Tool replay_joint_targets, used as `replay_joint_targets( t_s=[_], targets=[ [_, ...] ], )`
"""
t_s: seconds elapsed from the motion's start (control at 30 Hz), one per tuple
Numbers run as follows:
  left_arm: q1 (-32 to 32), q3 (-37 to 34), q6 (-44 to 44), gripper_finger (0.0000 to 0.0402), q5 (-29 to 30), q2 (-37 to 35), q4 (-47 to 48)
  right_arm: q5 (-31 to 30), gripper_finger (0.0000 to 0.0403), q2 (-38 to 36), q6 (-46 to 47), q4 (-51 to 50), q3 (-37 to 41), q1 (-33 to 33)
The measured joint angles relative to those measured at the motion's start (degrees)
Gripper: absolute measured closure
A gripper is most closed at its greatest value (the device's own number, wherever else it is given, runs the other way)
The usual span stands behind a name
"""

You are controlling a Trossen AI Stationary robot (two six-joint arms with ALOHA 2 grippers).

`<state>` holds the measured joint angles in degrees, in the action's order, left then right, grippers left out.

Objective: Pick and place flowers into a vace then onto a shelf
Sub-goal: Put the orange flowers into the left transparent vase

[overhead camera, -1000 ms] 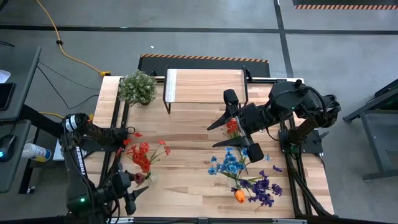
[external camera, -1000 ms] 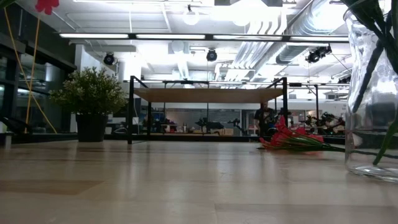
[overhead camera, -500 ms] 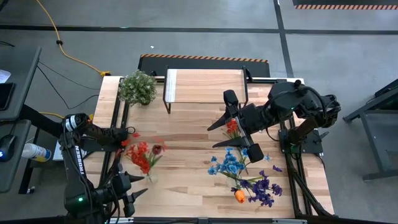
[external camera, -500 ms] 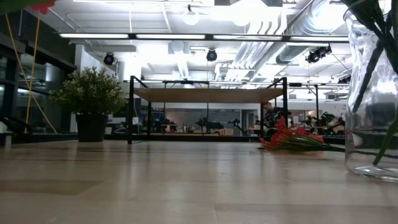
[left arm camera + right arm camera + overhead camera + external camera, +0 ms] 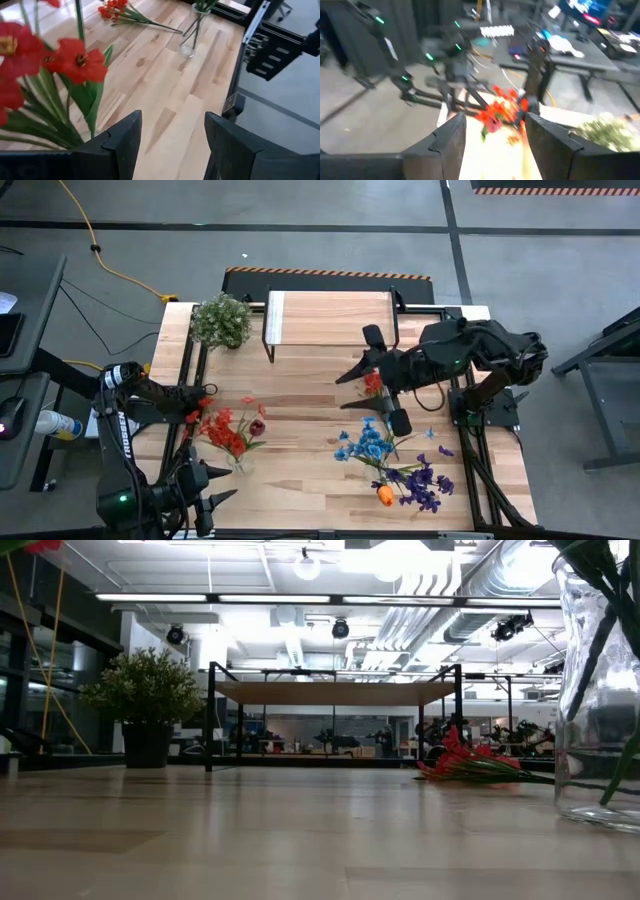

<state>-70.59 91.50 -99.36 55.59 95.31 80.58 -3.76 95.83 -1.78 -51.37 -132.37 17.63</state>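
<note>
Red-bloomed, green-stemmed artificial flowers (image 5: 228, 430) stand in a clear glass vase (image 5: 243, 464) near the desk's (image 5: 300, 480) left front. Left hand (image 5: 207, 495) hovers beside the vase, fingers parted and empty. Right hand (image 5: 383, 392) hangs mid-desk with fingers spread, over a loose red bunch (image 5: 373, 383); blue and purple flowers (image 5: 390, 460) stand in a vase nearby. Light wooden, black-legged shelf (image 5: 330, 318) stands at the back.

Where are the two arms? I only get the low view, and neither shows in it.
Observer: The right tool is high above the table, in front of the shelf, with its fingers apart.
Operator: And the left?
Observer: The left tool is near the table's front left corner, open, with nothing between its fingers.
Operator: What blooms are around the vase?
Observer: From above, blue flowers, purple flowers and an orange tulip show on the table's right half.
</note>
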Motion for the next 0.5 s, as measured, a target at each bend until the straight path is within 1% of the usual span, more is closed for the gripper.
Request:
replay_joint_targets(
  t_s=[0.37, 0.5],
  targets=[
    [0.04, 6.96, 7.9, 0.0151, 1.11, 0.0, -0.84, -9.15, 0.0208, 0.0, 3.48, -10.12, 0.0, -0.02],
    [0.04, 9.11, 10.71, 0.0151, 2.01, 0.0, -1.8, -14.56, 0.0208, 0.0, 6.14, -16.06, -0.01, 0.0]
  ],
)
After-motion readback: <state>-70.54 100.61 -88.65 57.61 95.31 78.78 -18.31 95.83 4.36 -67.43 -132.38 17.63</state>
